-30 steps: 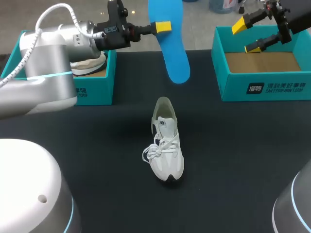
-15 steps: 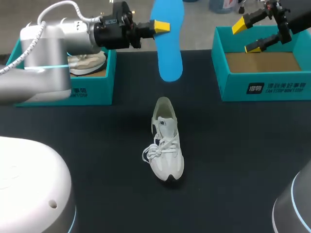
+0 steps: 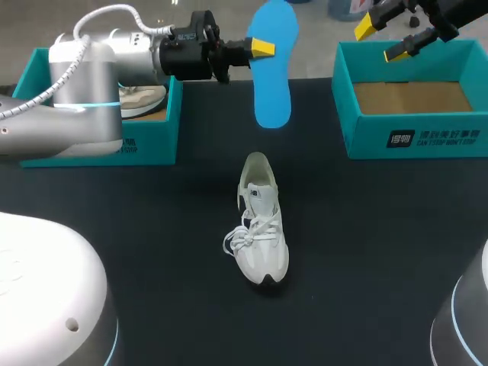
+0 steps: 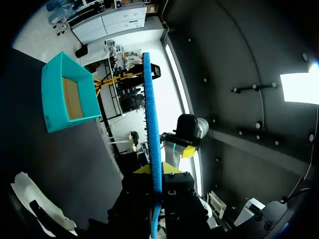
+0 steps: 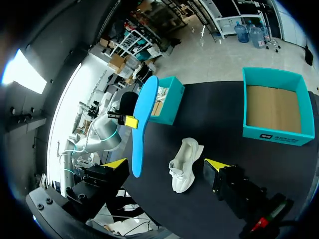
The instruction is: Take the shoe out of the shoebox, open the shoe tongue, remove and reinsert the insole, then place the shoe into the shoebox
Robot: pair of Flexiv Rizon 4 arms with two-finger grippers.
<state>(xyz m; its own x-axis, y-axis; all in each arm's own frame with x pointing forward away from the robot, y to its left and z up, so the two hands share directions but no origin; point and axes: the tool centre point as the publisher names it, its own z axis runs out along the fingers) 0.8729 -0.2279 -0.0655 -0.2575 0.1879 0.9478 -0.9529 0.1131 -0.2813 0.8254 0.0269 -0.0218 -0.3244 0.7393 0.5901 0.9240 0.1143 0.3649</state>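
centrally, the white shoe [image 3: 261, 229] stands on the black table [image 3: 152, 229], toe toward the robot. beyond its heel, the blue insole [image 3: 273, 84] hangs in the air, clamped in the left claw [image 3: 263, 48]. the right claw [image 3: 383, 38] is open in the air above the right shoebox [image 3: 412, 141].

Premises: a robotics laboratory test station, not a home or a shop. Grounds: two industrial robot arms, the left arm [image 3: 84, 122] and the right arm [image 3: 450, 11], work at one black-covered table [image 3: 381, 252], and a white cable [image 3: 99, 15] loops along the left arm. The layout is staged. Two matching teal boxes, the left box [image 3: 149, 141] and the right box [image 3: 412, 137], stand at the far corners. A single white shoe [image 3: 261, 229] lies between them. A blue insole [image 3: 272, 72] is held aloft, clamped in the left gripper [image 3: 255, 47].
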